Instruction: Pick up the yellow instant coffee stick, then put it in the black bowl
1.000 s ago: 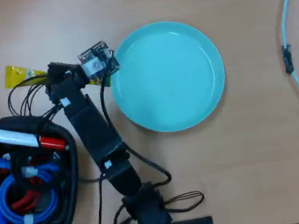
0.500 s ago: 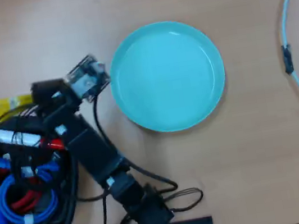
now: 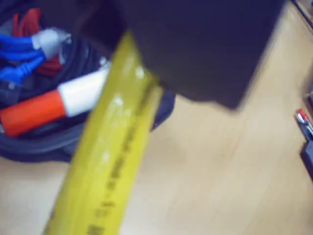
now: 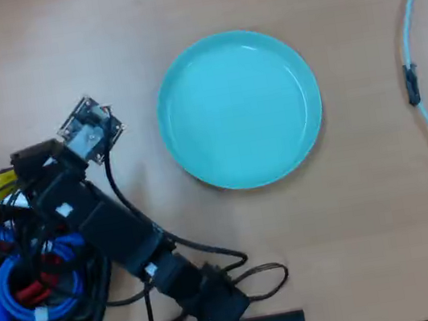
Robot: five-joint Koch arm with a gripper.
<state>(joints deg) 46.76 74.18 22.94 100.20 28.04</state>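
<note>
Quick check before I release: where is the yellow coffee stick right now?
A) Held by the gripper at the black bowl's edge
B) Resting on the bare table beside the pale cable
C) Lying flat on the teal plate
A: in the wrist view the yellow coffee stick runs out from under the gripper past the black bowl rim, and the teal plate holds nothing overhead.

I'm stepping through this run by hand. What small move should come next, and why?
Probably move the pincer further over the bowl before opening it: the yellow coffee stick it holds hangs at the black bowl, only partly over its rim beside the white marker.
</note>
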